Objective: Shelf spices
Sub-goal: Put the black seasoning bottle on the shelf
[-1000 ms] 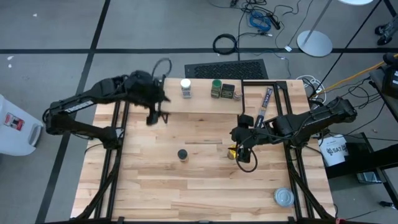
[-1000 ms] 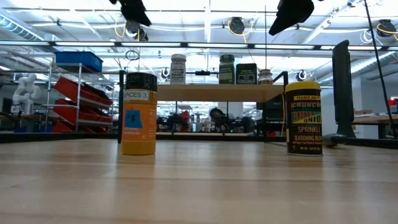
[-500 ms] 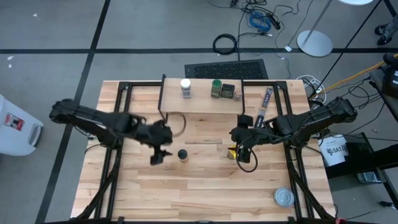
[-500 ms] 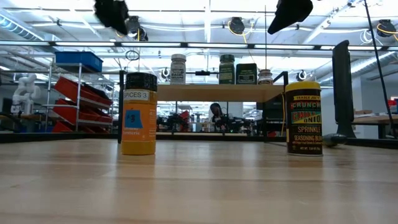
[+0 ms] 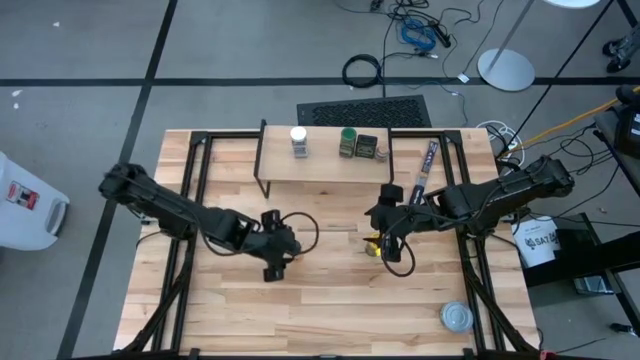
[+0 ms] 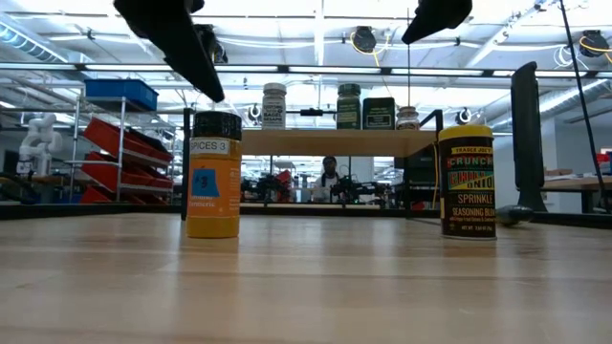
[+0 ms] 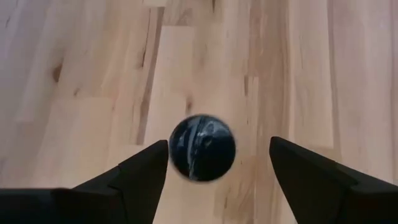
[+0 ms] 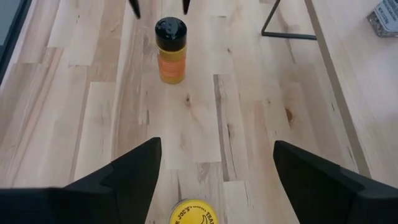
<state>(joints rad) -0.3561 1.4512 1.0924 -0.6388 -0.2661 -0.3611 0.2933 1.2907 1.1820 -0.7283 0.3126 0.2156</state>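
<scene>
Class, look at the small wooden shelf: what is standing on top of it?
On the shelf stand a white-lidded jar, a green-lidded jar, a dark square tin and a small clear jar. Nothing is visibly hidden behind them.

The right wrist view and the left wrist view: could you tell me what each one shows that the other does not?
Only the right wrist view shows the orange jar's labelled side, the yellow-lidded jar below the open right pincer, and a black leg of the shelf. Only the left wrist view looks straight down on the orange jar's black lid, centred in the open left pincer. Both show that jar and the wooden table.
</scene>
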